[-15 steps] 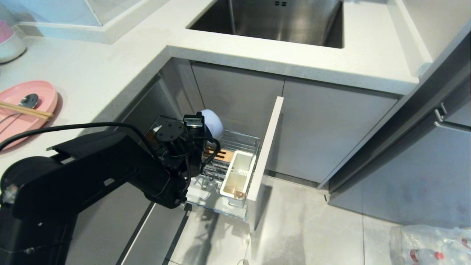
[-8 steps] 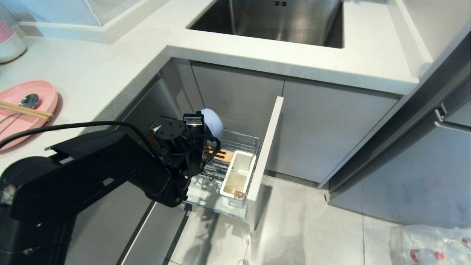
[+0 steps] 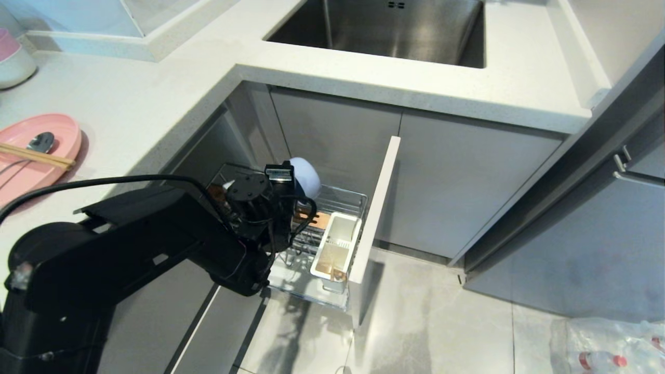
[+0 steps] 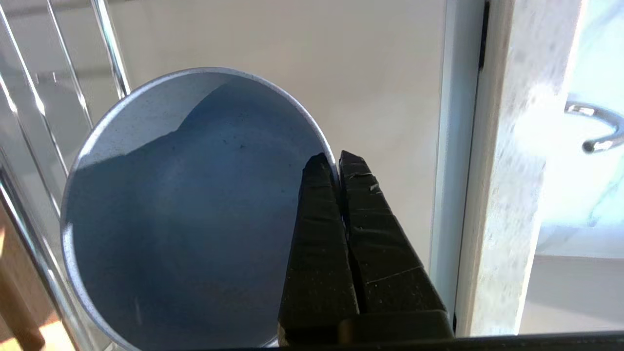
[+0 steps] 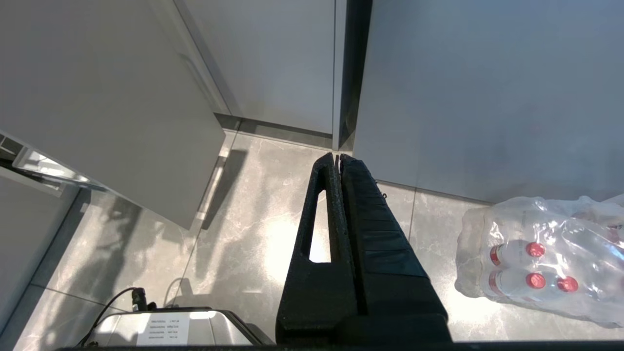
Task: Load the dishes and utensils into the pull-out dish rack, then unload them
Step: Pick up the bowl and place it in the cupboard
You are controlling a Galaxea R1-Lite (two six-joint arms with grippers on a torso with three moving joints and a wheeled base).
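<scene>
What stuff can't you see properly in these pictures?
- Head view: the black left arm covers most of the chrome wire dish rack and the lower part of the pale blue bowl.
- Head view: the round pink plate is cut off by the picture's edge.
- Left wrist view: the left gripper hides part of the bowl's rim.

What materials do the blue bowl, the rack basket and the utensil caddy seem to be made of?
Bowl: probably matte ceramic or melamine; dull, finely speckled surface, no glare. Rack basket: chromed metal wire; thin rods with bright reflections. Utensil caddy: likely white plastic; smooth, thin moulded walls.
</scene>
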